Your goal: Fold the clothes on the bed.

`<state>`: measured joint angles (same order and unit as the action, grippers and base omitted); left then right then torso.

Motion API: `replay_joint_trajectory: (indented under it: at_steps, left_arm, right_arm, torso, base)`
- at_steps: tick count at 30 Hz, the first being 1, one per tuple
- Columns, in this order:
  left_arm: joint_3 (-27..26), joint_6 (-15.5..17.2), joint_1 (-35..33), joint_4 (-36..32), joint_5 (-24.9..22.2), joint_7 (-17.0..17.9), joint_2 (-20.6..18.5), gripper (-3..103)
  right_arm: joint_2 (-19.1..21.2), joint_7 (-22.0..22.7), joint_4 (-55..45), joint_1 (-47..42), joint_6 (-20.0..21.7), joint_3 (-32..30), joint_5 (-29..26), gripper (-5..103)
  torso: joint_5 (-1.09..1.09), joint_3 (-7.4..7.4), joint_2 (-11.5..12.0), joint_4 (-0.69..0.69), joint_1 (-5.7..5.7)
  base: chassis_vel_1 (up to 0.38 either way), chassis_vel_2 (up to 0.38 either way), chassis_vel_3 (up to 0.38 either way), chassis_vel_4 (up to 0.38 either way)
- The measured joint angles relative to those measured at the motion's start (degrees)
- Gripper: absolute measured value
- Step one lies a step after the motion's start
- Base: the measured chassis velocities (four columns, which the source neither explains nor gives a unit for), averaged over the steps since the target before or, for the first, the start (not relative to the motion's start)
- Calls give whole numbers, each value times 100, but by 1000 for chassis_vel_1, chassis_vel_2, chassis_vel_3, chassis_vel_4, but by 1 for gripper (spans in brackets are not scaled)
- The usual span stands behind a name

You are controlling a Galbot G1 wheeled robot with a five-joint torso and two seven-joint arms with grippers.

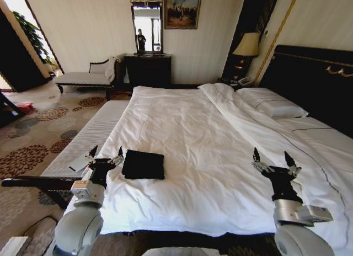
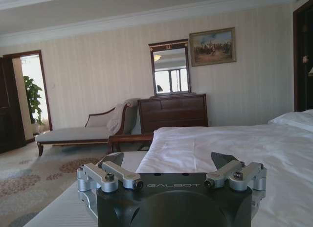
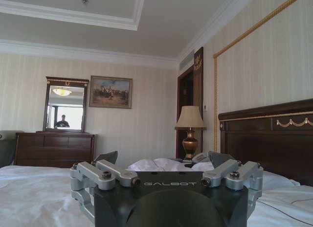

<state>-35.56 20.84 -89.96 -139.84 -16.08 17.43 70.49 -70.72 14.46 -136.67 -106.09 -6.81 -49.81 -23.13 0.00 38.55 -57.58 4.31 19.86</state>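
White-sheeted double bed (image 1: 193,140) carrying folded black T-shirt (image 1: 143,164); left gripper (image 1: 105,154), right gripper (image 1: 273,158) raised clear, jaws apart, seemingly finished.

Daylight enters from the doorway (image 1: 14,13) at your far left in the head view, where the opening is blown out to white. It lights the bed (image 1: 182,134) brightly, but the white sheets still show fold detail near the centre. The headboard (image 1: 314,79) and the folded black T-shirt (image 1: 143,164) read as near-solid dark shapes. Straight walls bow toward the edges of the head view, a wide-lens distortion. In the left wrist view the mirror (image 2: 169,69) reflects a bright window. In the right wrist view the lamp (image 3: 190,130) shows no strong glow, and the ceiling is evenly lit.
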Motion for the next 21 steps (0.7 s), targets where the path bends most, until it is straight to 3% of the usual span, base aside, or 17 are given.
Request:
replay_joint_trajectory:
  at_steps: [8, 15, 21]
  left_arm:
    - [-135, 13, 31, 340, -229, 195, 322, 100]
    - [-369, -100, 28, 345, -739, 258, 420, 100]
    - [-484, -56, -143, 203, -725, -99, 291, 100]
  right_arm:
    - [-107, 4, 180, 62, -5, 110, 177, 100]
    - [-122, -31, 226, 138, -87, 89, 117, 100]
    - [-176, -76, 224, 153, -92, 84, 107, 100]
  torso:
    - [0, 0, 1, 0, 1]
    - [0, 0, 1, 1, 1]
    - [1, 0, 0, 0, 0]
  base:
    - [0, 0, 0, 0]
    - [0, 0, 0, 0]
    - [0, 0, 0, 0]
